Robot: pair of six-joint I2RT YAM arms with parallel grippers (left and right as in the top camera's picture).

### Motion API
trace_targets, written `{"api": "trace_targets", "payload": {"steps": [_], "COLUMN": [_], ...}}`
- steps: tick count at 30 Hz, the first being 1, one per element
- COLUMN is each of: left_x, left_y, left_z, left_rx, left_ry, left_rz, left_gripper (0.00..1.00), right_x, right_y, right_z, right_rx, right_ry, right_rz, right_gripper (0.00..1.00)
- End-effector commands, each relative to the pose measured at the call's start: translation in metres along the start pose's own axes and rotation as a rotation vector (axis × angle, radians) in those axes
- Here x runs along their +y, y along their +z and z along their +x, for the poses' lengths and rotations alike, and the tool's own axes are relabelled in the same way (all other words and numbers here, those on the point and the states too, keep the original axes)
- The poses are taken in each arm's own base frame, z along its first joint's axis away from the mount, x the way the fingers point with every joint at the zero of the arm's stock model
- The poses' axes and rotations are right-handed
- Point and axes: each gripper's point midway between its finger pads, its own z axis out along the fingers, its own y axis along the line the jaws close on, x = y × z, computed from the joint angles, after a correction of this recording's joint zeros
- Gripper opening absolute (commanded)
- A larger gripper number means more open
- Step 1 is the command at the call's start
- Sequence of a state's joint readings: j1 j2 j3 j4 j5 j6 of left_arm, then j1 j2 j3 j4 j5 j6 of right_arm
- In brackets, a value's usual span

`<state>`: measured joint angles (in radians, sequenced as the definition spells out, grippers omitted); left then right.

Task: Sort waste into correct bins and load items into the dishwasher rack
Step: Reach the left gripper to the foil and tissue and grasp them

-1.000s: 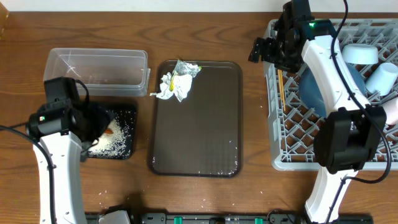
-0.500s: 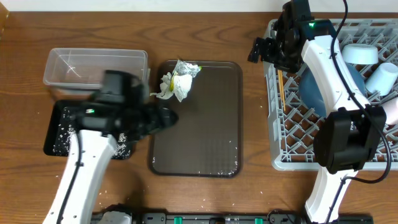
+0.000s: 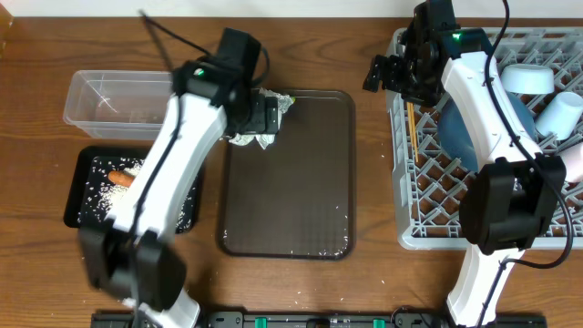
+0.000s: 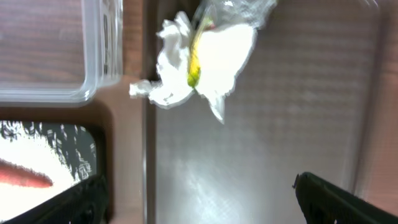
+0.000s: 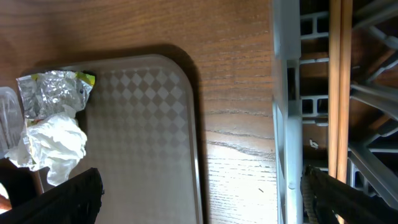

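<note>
The dishwasher rack (image 3: 428, 205) is the biggest thing and it stands to the right of the brown tray (image 3: 301, 182), a little apart from it. In the rack lie the big dark blue bowl (image 3: 460, 132), the light blue bowl (image 3: 528, 77), the white cup (image 3: 557, 114) and the pink cup (image 3: 574, 164). The chopsticks (image 5: 339, 87) lie along the rack side that faces the brown tray.

The clear tub (image 3: 118, 100) is to the left of the brown tray, by its far left corner. The black tray (image 3: 77, 196) is also left of the brown tray, nearer to the robot than the tub.

The left gripper (image 4: 196, 186) hangs over the far left corner of the brown tray with its jaws wide apart, and it holds nothing. The tissue (image 4: 180, 68) lies on this same corner, partly over the tray's left rim. It is ahead of the fingers and in the line between them, but I see no touch. The wrapper (image 4: 239, 9) lies against the tissue, on the side farther from the gripper.

The right gripper (image 5: 200, 186) is also wide open and empty. It hangs over the wooden table (image 3: 364, 273), between the brown tray's far right corner and the rack. The chopsticks are just beside its right finger, inside the rack.

The carrot piece (image 3: 120, 178) lies in the black tray, left of the brown tray, and the rice grains (image 3: 105, 193) are spread around it in the same tray.
</note>
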<state>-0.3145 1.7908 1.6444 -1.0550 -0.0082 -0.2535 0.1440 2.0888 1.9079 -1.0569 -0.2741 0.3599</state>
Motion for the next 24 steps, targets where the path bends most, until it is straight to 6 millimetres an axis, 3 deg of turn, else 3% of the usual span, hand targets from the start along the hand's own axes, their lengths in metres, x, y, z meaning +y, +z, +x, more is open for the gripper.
{"api": "trace_targets", "payload": {"steps": [1, 3, 6, 10, 13, 24], "left_x": [0.009, 0.005, 0.003, 0.002, 0.005, 0.029], "left_y": [0.032, 0.051, 0.074, 0.093, 0.096, 0.098], "left_z": [-0.008, -0.011, -0.013, -0.016, -0.017, -0.024], "left_rx": [0.019, 0.035, 0.053, 0.058, 0.056, 0.056], "left_ry": [0.027, 0.027, 0.035, 0.052, 0.047, -0.094], "left_rz": [-0.076, -0.067, -0.073, -0.082, -0.091, -0.078], "left_gripper": [0.98, 0.99, 0.90, 0.88, 0.81, 0.70], "right_x": [0.000, 0.000, 0.000, 0.000, 0.000, 0.000], "right_y": [0.002, 0.002, 0.002, 0.002, 0.002, 0.002], "right_z": [0.001, 0.001, 0.001, 0.001, 0.001, 0.001], "right_rx": [0.008, 0.008, 0.008, 0.008, 0.008, 0.008], "right_ry": [0.012, 0.012, 0.012, 0.012, 0.012, 0.012], "right_rz": [-0.004, -0.004, -0.004, -0.004, -0.004, -0.004], "right_gripper": [0.99, 0.99, 0.99, 0.99, 0.99, 0.99]}}
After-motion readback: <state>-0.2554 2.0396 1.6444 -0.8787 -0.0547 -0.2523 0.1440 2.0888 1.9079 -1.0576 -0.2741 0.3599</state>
